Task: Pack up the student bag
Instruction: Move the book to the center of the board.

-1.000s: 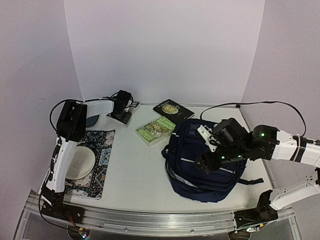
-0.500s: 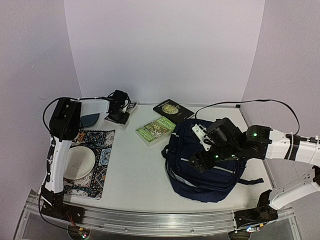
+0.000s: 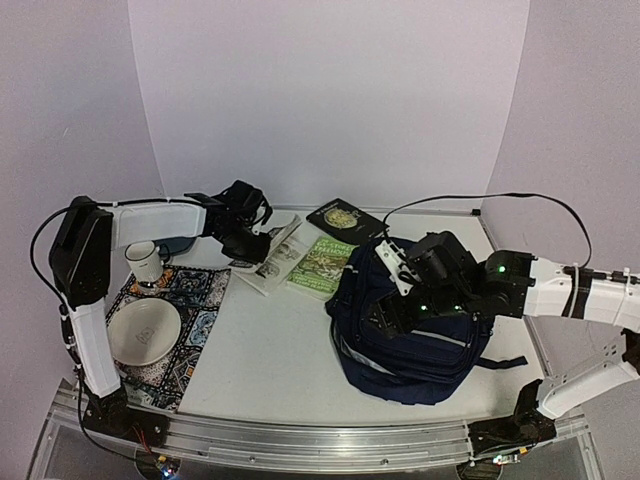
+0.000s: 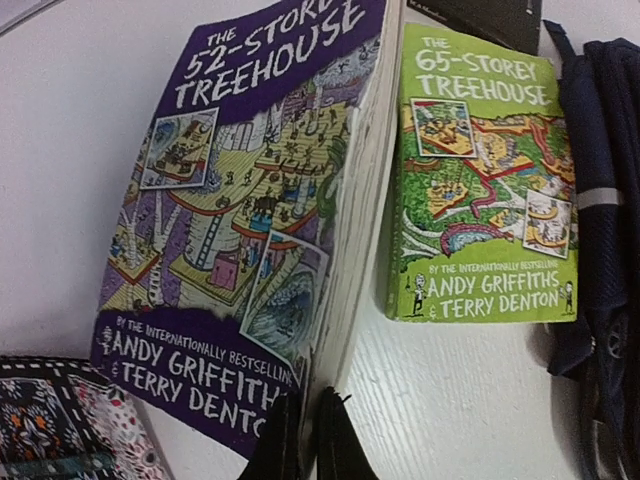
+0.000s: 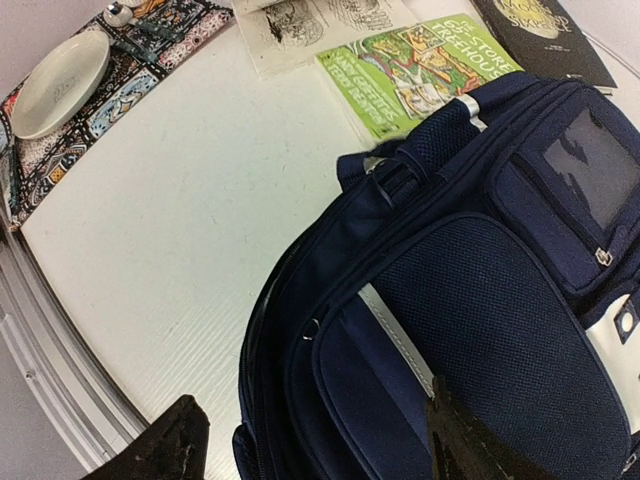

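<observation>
While the left end effector [image 4: 305, 440] seemingly pinches the purple book [image 4: 240, 200], the right end effector [image 5: 315, 445] gapes over the student bag [image 5: 470, 330].

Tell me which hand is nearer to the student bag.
Right. The right hand hovers open directly above the student bag, while the left hand is farther off, past the green book, pinching the purple book.

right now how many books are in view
3. A purple paperback book pinched by the left gripper, a green paperback book between it and the navy fabric backpack, a black gold-crested book behind the green one. More may hide inside the backpack.
</observation>
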`<state>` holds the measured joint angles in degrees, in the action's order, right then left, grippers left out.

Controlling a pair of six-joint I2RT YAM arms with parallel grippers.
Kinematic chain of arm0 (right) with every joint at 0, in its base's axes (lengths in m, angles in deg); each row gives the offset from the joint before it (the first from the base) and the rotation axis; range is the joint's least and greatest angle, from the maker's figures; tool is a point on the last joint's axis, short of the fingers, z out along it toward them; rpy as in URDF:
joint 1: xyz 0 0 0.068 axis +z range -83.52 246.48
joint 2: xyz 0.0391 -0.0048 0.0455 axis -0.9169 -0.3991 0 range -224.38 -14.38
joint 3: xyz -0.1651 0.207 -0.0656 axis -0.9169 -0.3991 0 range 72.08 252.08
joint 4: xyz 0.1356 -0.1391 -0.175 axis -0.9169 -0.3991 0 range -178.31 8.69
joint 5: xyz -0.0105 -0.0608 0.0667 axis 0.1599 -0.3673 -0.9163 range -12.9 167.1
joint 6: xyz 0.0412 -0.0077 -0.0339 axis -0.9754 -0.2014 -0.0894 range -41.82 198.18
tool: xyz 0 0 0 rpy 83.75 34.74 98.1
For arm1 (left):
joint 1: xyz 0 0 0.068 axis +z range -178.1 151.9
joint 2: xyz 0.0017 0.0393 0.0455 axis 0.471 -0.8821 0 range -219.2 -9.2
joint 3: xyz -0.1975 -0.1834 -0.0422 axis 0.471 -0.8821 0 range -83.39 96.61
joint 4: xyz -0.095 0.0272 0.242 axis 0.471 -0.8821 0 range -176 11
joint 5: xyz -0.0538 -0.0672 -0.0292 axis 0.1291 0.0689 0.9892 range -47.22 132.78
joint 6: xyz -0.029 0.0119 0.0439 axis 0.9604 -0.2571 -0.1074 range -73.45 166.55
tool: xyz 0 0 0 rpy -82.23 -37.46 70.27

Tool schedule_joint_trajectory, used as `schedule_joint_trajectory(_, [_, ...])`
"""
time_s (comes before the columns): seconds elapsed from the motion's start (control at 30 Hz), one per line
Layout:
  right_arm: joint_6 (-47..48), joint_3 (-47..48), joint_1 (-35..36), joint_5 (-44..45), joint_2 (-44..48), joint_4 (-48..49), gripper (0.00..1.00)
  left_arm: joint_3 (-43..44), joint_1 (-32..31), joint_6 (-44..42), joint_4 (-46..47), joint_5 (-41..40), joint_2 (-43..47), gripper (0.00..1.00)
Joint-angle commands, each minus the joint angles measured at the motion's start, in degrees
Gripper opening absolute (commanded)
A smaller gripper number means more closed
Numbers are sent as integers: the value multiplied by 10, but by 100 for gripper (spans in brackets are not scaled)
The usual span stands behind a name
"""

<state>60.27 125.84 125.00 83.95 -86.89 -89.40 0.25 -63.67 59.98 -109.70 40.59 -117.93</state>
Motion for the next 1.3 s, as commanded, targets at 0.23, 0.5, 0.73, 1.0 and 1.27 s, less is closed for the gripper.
schedule_joint_trajectory(0.23, [-40, 19, -1, -44, -45, 64, 74, -107, -152, 210, -20, 71, 127, 0])
schedule_joint_trajectory(0.5, [-79, 14, -1, -64, -74, 109, 74, -167, -228, 288, -16, 73, 205, 13])
schedule_joint_trajectory(0.73, [-116, 33, -1, -83, -128, 137, 78, -228, -241, 308, -2, 30, 283, 64])
schedule_joint_trajectory(1.0, [-127, 107, -2, -81, -211, 142, 83, -311, -108, 279, 73, 50, 320, 75])
schedule_joint_trajectory(1.27, [-135, 201, -6, -80, -332, 140, 82, -368, -36, 267, 177, 82, 260, 77])
